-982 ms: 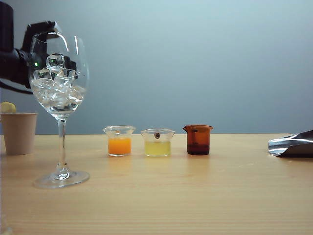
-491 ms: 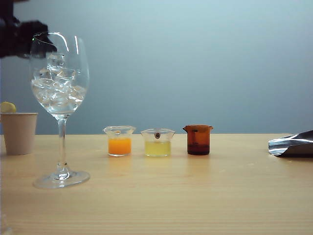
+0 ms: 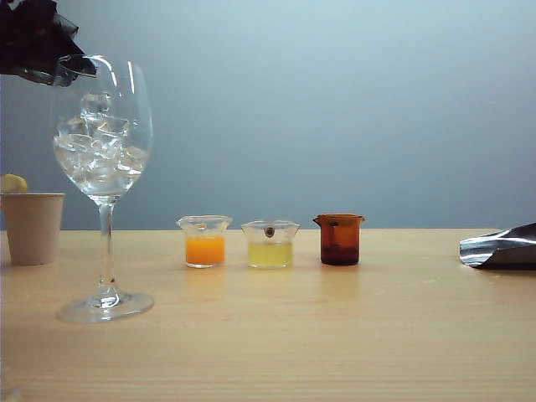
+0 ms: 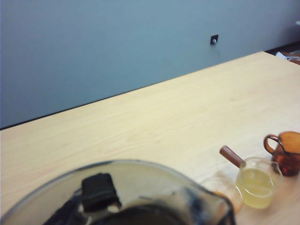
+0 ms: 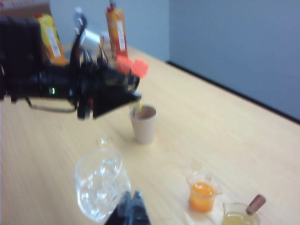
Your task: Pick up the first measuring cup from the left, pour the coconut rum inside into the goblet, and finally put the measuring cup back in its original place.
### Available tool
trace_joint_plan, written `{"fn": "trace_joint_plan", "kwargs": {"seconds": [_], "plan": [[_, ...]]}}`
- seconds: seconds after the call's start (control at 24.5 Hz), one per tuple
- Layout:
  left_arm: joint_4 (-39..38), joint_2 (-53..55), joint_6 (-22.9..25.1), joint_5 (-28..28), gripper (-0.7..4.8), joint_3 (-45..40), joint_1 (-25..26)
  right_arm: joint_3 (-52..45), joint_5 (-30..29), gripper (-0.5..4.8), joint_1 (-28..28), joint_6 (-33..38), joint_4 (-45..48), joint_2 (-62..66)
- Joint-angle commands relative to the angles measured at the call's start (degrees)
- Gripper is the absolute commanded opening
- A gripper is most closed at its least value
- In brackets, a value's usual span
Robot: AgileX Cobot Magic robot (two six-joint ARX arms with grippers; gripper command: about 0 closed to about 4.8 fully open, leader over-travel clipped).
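The left hand (image 3: 71, 67), upper left of the exterior frame, grips the smoky dark-grey translucent measuring cup (image 4: 140, 197) above the tall clear ice-filled goblet (image 3: 102, 167). The right hand is shut and empty.

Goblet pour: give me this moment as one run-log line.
left pincer: shut on first measuring cup, above goblet rim | right pincer: shut, holding nothing | pour stream: not visible
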Motion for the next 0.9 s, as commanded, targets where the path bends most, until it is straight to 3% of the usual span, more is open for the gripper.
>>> {"fn": "trace_joint_plan", "kwargs": {"seconds": [0.04,0.29,0.41,0.9], "plan": [[-1.31,-1.38,0.31,2.43,1.77,0.11,-0.02,1.27,0.17,-0.06,-0.22,0.2,0.83,-0.04],[-5.4,-2.36,2.25,6.58,1.77,0.13,-0.02,1.81,-0.24,-0.06,-0.2,0.22,-0.72,-0.37],[-10.05,-3.17,8.26,6.58,1.5,0.13,-0.02,1.84,-2.21,-0.06,1.16,0.22,-0.9,-0.42],[-8.7,-3.58,12.0,12.5,1.5,0.13,-0.07,1.84,0.5,-0.06,4.37,0.15,-0.94,-0.42]]}}
